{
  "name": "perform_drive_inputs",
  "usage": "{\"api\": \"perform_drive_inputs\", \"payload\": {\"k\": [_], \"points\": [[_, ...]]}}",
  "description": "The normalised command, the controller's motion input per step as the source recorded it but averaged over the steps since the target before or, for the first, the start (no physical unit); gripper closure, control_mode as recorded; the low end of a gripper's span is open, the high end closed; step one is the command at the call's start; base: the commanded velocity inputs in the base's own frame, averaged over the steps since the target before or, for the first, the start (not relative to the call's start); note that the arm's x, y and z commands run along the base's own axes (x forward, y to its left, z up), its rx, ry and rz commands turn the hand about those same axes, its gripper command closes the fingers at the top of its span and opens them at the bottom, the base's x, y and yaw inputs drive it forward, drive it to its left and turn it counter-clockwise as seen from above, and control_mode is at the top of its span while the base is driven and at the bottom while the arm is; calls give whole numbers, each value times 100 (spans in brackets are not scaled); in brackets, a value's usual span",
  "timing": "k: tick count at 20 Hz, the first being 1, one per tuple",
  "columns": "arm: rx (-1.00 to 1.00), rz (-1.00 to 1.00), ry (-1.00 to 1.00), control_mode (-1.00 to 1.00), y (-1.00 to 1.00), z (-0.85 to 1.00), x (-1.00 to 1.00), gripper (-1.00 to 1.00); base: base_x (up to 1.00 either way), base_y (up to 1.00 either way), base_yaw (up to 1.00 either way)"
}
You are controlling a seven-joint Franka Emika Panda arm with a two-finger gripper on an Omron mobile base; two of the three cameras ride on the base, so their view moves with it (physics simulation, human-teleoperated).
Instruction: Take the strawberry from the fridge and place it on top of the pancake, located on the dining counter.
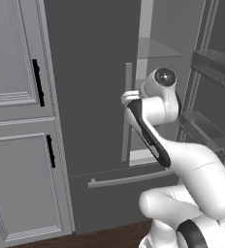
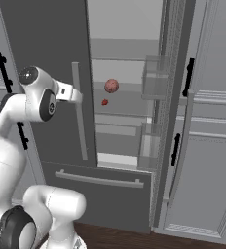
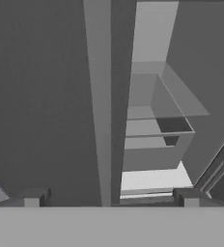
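— Fridge (image 2: 47, 44) finish?
— Dark grey doors, light grey bar handle (image 2: 79, 112), pale interior, clear shelves (image 2: 156, 78).
— Contents?
— Strawberry (image 2: 112, 86), dark red.
— Surroundings?
— Cabinets (image 1: 15, 121) light grey, black handles (image 1: 38, 82); floor (image 2: 134, 238) dark brown wood.

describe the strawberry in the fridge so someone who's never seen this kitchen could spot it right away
Find the tall dark grey fridge, whose right door hangs open on a pale interior with clear shelves. On a middle shelf, in the right base view, sit two reddish things. The strawberry is the much smaller, darker red bit, down and to the left of a larger, rounded, pinkish-red lump.
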Motion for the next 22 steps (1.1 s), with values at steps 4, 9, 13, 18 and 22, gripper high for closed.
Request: {"api": "perform_drive_inputs", "payload": {"k": [4,9,13,18,22], "points": [[0,-2,0,-100,0,0,59,-100,0,0,0],[0,-6,-1,-100,2,0,38,-100,0,0,0],[0,-6,-12,-100,2,-6,29,-100,0,0,0],[0,-3,-2,-100,0,0,47,-100,0,0,0],[0,-2,0,-100,3,0,47,-100,0,0,0]]}}
